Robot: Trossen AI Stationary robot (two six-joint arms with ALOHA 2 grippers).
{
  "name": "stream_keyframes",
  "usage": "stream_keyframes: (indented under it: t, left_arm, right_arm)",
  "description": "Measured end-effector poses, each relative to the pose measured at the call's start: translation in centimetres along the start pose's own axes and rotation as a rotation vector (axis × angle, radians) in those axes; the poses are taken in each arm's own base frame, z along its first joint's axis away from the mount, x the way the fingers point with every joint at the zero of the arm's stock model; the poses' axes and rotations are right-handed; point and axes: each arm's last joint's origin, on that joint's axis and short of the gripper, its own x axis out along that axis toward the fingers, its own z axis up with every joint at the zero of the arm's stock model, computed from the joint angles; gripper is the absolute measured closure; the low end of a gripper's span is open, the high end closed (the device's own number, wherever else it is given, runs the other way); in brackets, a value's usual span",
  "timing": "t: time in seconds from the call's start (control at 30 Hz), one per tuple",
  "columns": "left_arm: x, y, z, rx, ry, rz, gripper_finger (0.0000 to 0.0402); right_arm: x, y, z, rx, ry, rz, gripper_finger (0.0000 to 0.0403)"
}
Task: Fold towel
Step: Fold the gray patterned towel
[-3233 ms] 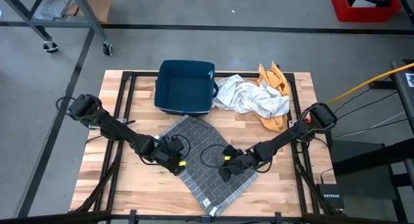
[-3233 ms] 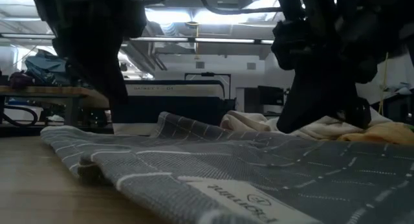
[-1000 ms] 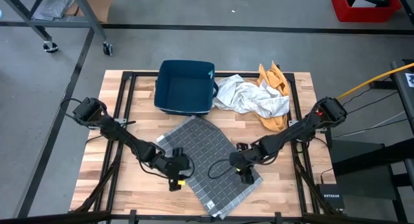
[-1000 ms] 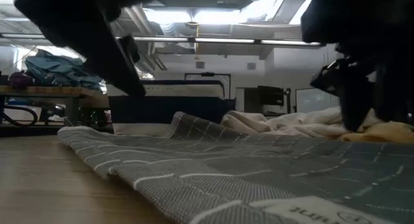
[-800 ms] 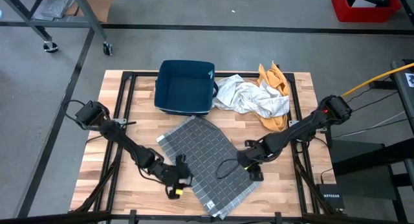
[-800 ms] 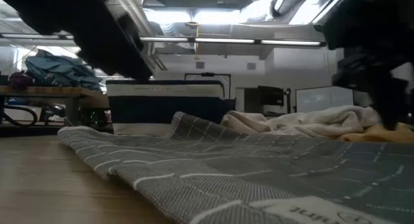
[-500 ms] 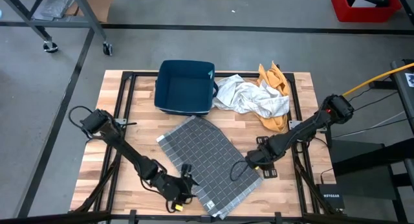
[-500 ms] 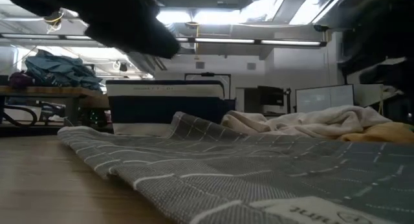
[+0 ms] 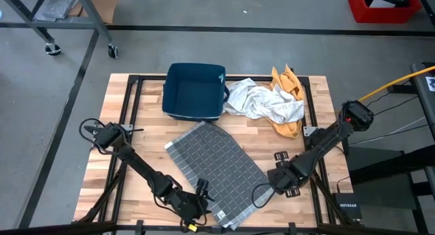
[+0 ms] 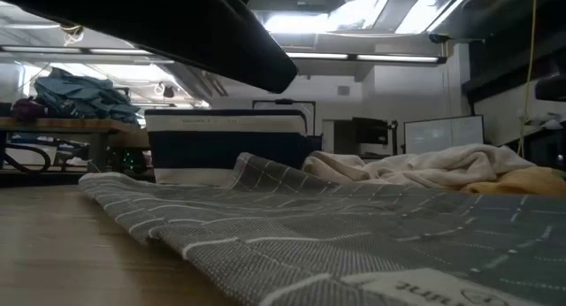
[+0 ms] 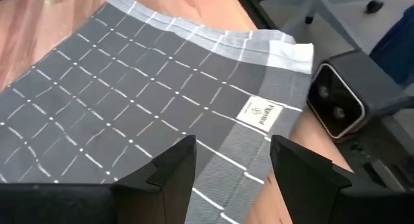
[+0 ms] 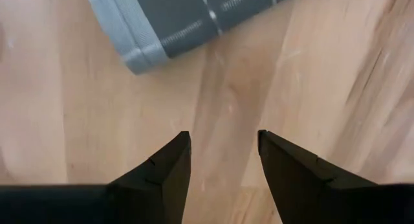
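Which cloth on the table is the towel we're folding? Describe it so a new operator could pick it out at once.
On the wooden table, look in front of the dark blue bin, between the two arms. The grey towel lies spread flat and set diagonally there. Its white grid lines set it apart from the crumpled white cloth and orange cloth heaped beside the bin.

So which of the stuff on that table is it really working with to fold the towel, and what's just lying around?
Part of the job:
- grey checked towel, spread flat
- left gripper, open, at its near edge
- right gripper, open, over bare wood by its corner

Just lying about:
- dark blue bin
- crumpled white cloth
- orange cloth
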Motion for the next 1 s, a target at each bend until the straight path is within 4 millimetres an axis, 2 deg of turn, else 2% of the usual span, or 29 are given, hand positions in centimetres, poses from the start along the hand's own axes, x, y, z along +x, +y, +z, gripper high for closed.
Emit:
stream_keyframes:
  t: [0.3,0.53,0.7,1.0]
  left_arm:
    - [-0.2,-0.9,-0.3,0.089,0.010,-0.059,0.0211]
    - [1.0,-1.3,-1.6,0.192,0.052,-0.051,0.0211]
    - [1.9,-0.9,-2.4,0.220,0.078,-0.011,0.0211]
    - [2.3,-0.4,-2.6,0.264,0.088,0.002,0.0211]
  right_arm:
    - [0.0,1.2,0.4,-0.039,-0.130,-0.026,0.0217]
    - [0.0,1.1,0.5,-0.034,-0.151,-0.046,0.0217]
    - [-0.1,1.3,0.9,-0.031,-0.198,-0.026,0.0217]
    - [-0.2,1.3,1.3,-0.025,-0.266,-0.068,0.0217]
